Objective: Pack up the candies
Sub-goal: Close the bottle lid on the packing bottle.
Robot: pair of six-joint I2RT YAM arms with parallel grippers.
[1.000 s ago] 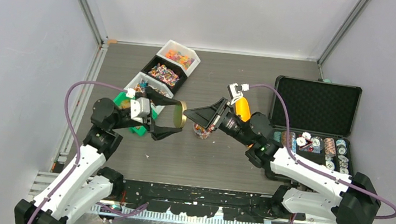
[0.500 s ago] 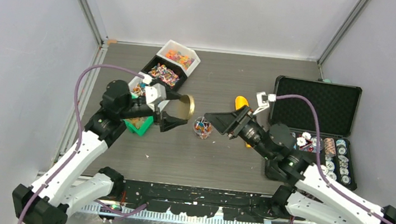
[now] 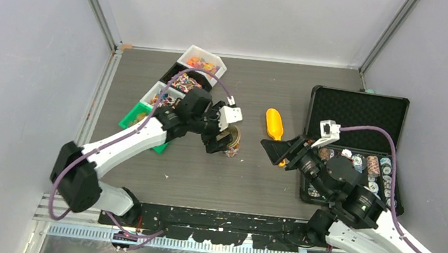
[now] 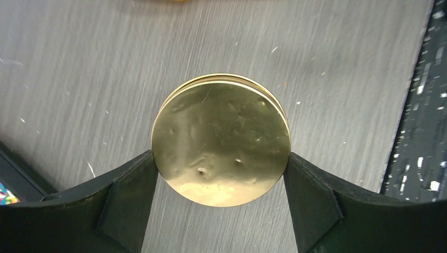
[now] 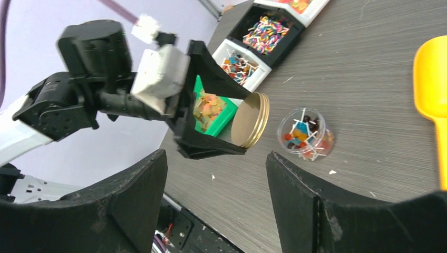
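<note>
The left gripper pinches a round, dented, brass-coloured metal lid by its rim between its black fingers, just beside a small clear round jar on the grey, wood-grained worktop. Mixed candies lie in the jar. More fill the rectangular bins nearby. The right gripper gapes wide and holds nothing.

Two arms on show, both white shells with black joints. The left arm wears a purple cable running to a white connector block. The right arm has the same purple lead and a white plug. The left claw and right claw are matte black, with broad, wedge-shaped fingers.
</note>
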